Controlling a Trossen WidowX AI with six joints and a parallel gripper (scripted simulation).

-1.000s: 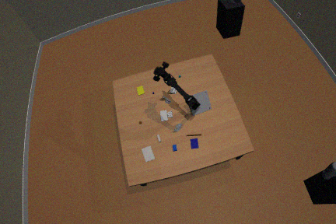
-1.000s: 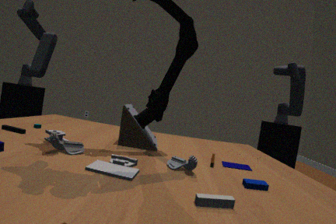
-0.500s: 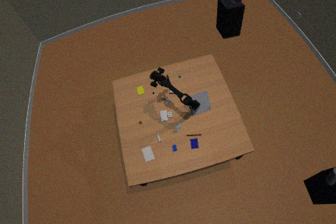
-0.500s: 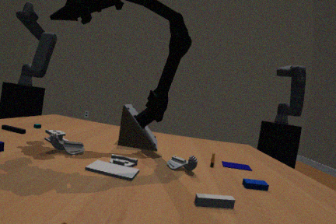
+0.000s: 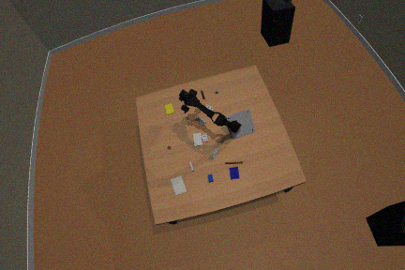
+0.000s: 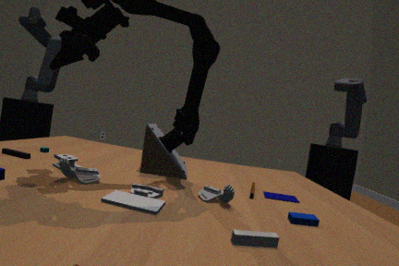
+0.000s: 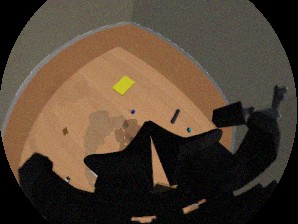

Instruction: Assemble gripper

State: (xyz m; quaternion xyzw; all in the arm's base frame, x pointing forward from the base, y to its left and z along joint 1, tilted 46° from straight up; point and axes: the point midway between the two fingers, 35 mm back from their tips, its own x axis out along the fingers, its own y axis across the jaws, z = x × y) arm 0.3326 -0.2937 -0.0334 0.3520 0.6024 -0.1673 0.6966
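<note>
Gripper (image 6: 52,66) (image 7: 148,124) shut above the table (image 5: 262,154) (image 6: 185,239) (image 7: 95,95)

Blue block (image 6: 1,174) cut off (left edge), teeth blurred

Exterior view: plate (image 5: 197,140) (image 6: 133,201) on table (image 5: 267,154) (image 6: 175,244) (image 7: 75,95), between left jaw part (image 5: 201,120) (image 6: 83,174) and right jaw part (image 5: 214,154) (image 6: 211,193); block (image 5: 191,166) (image 6: 255,238) before right one.

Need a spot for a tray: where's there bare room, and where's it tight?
Room between yellow card and brown bit; also between navy pad and nearest corner. Crowded around white plate.
</note>
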